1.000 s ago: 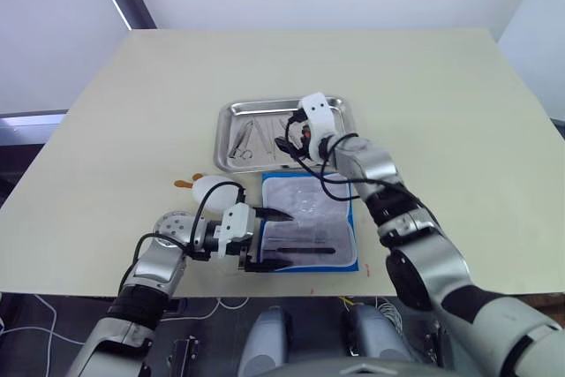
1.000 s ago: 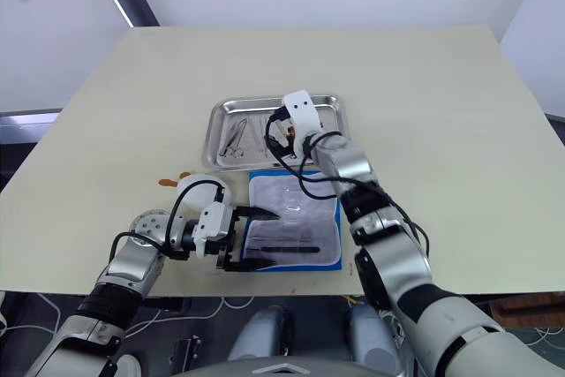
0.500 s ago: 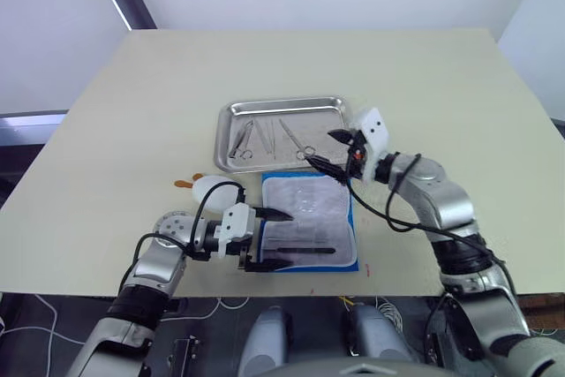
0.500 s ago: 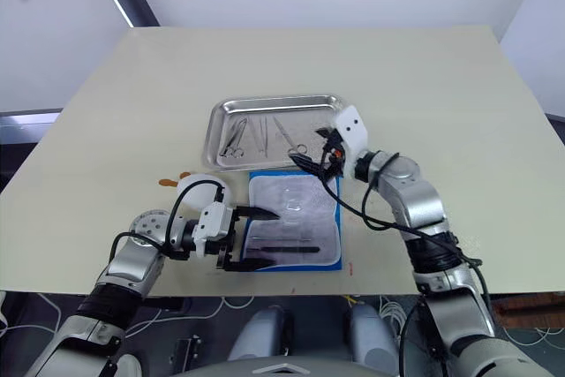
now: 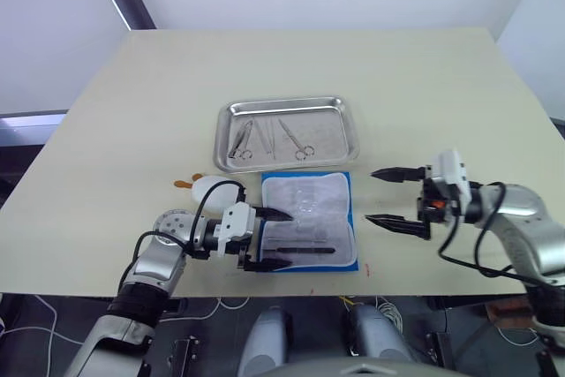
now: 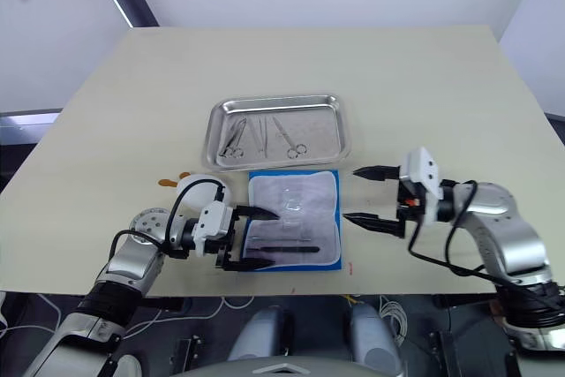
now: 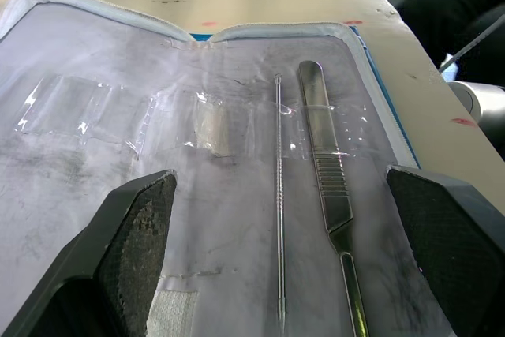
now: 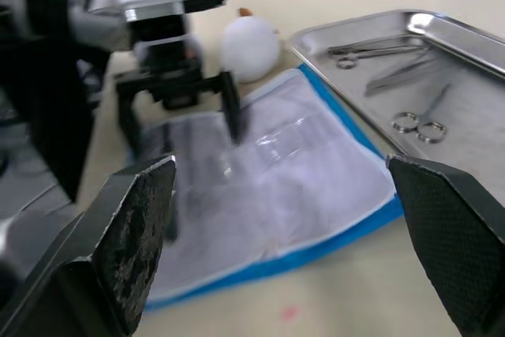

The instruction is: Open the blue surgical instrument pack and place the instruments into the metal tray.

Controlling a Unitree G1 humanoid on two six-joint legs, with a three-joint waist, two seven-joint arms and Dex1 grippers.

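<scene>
The blue surgical instrument pack (image 5: pixel 309 221) lies open near the table's front edge, pale lining up. Two slim instruments remain under its clear straps: a thin probe (image 7: pixel 278 219) and a flat handle (image 7: pixel 323 171). My left gripper (image 5: pixel 284 237) is open over the pack's left part, one finger on each side of those tools. The metal tray (image 5: pixel 346 130) sits just beyond the pack and holds ring-handled scissors (image 5: pixel 296 140), forceps (image 5: pixel 265 136) and another ring-handled tool (image 5: pixel 241 140). My right gripper (image 5: pixel 388 198) hangs open and empty to the right of the pack.
A white egg-shaped toy (image 5: pixel 210 190) with orange feet rests just left of the pack, beside my left arm. The table's front edge runs close below the pack. Bare tabletop stretches beyond the tray and to both sides.
My right arm has pulled back from over the tray to the right of the pack, leaving a pair of scissors in the tray. The left gripper has held still.
</scene>
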